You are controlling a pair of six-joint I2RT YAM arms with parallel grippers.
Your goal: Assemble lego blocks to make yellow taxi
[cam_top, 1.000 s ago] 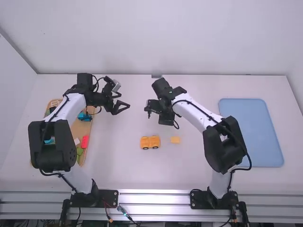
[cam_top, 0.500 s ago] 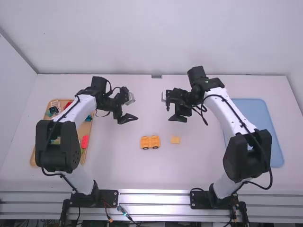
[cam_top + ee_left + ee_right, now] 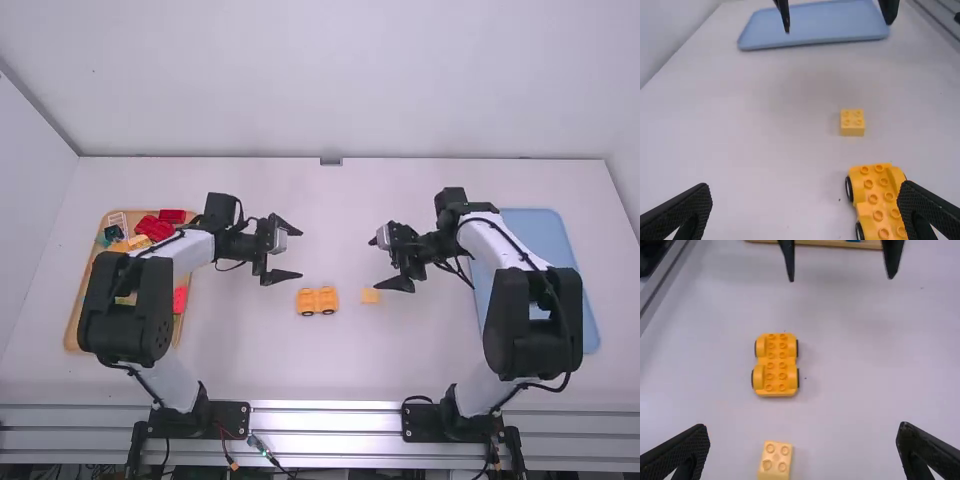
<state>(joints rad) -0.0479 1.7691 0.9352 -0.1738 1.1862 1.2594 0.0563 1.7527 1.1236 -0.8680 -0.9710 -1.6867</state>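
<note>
In the high view my left gripper stands open, above and left of the yellow wheeled car base. My right gripper, also open, is over the table just beyond the small yellow block, which lies right of the base, apart from it. The left wrist view has the left gripper with fingers wide apart, the studded base near one finger and the block farther off. Between the right gripper's spread fingers lies the block, with the base beyond it.
At the left, a wooden tray holds several loose pieces, among them red blocks. A blue tray lies at the right, partly under the right arm. Both grippers face each other across the middle.
The right gripper has swung right and come nearer the block, now pointing left. The left gripper has moved right, toward the middle. Base and block have stayed in place.
</note>
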